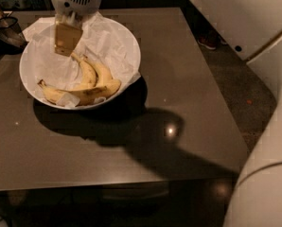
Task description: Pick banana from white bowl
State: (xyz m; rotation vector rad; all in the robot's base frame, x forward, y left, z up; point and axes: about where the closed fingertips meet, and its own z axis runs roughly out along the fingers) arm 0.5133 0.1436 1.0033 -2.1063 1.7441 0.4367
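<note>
The white bowl [127, 41] sits on the dark table at the upper left, lined with crumpled white paper. The banana [79, 93], long and curved with a dark stem tip and brownish streaks, lies along the bowl's near side. Two shorter, paler bananas [94, 71] lie against it, pointing toward the bowl's middle. My gripper [66, 39] hangs over the back of the bowl, above and behind the bananas, holding nothing.
The dark brown table [179, 89] reaches to the right and front edges. A dark object [4, 30] lies left of the bowl. The robot's white body [254, 27] fills the right side. The arm's shadow falls across the table's front.
</note>
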